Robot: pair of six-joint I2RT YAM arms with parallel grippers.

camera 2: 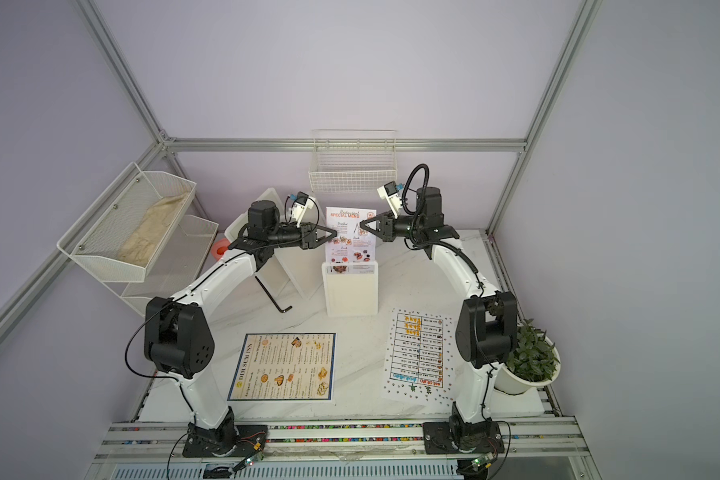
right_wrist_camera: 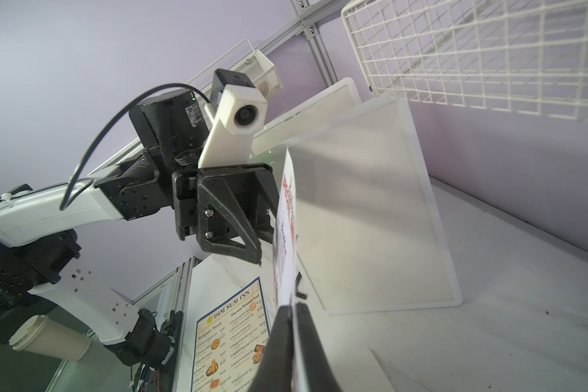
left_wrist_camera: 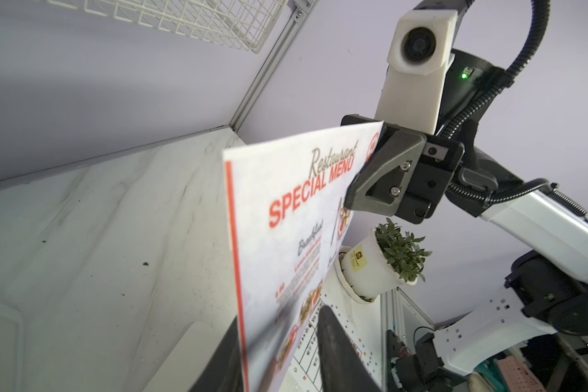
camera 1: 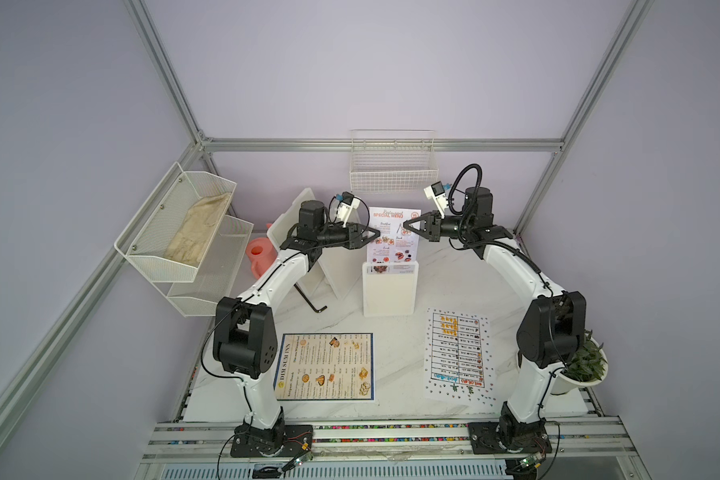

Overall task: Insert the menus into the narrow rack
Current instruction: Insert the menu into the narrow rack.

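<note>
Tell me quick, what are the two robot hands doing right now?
Left gripper: open, straddling the edge of the menu card without squeezing it.
Right gripper: closed, pinching the same menu card.

a robotics lab cell: aluminium framing (camera 1: 287,145), blank lilac walls (camera 1: 350,62), robot arms (camera 1: 267,286) bolted to a rail (camera 1: 391,432).

Bare tabletop (camera 1: 400,353) between dark-bordered menu (camera 1: 325,365) and dotted menu (camera 1: 456,357), rack (camera 1: 387,291) upright behind

Soft, even light; shadows faint. Top views bow at their edges. Special Menu card (left_wrist_camera: 272,305) blurs near my wrist lens.
</note>
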